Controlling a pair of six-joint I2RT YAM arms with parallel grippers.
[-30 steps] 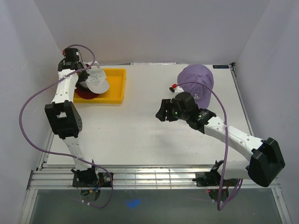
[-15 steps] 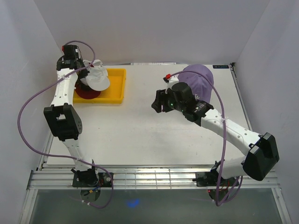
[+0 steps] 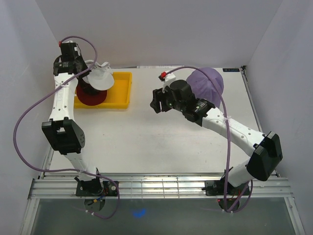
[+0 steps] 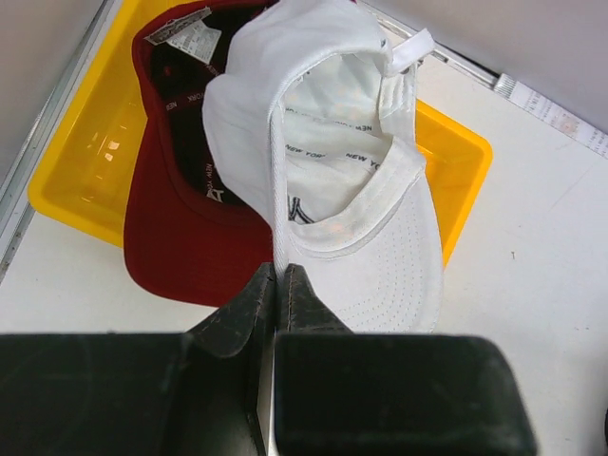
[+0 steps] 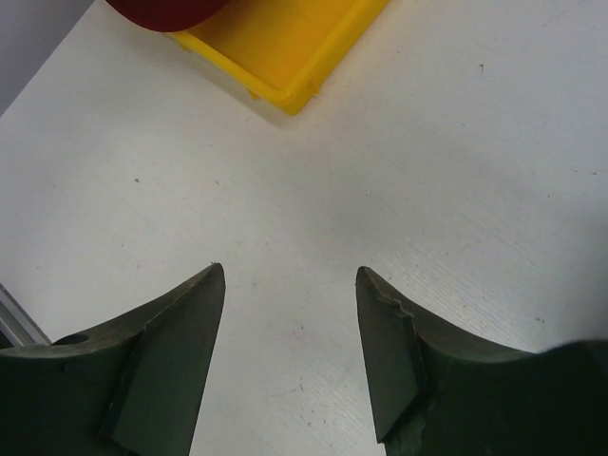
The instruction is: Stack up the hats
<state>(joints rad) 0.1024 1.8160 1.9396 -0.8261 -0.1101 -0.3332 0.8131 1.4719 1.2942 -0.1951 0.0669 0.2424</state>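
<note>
My left gripper (image 4: 281,269) is shut on the edge of the white cap (image 4: 332,180) and holds it above the dark red cap (image 4: 180,237), which lies upside down in the yellow tray (image 4: 85,161). From above, the white cap (image 3: 100,77) hangs over the red cap (image 3: 90,96) by my left gripper (image 3: 88,78). The lavender cap (image 3: 208,83) lies on the table at the back right. My right gripper (image 5: 290,275) is open and empty over bare table, left of the lavender cap; it also shows in the top view (image 3: 157,99). The black and tan caps are out of view.
The yellow tray (image 3: 120,90) stands at the back left; its corner (image 5: 285,57) shows ahead of my right gripper. White walls enclose the table (image 3: 146,142) on three sides. A purple cable (image 3: 227,127) loops over my right arm.
My left gripper has lifted the white cap up and back, uncovering more of the red cap. My right arm has swung left, away from the lavender cap, toward the tray.
</note>
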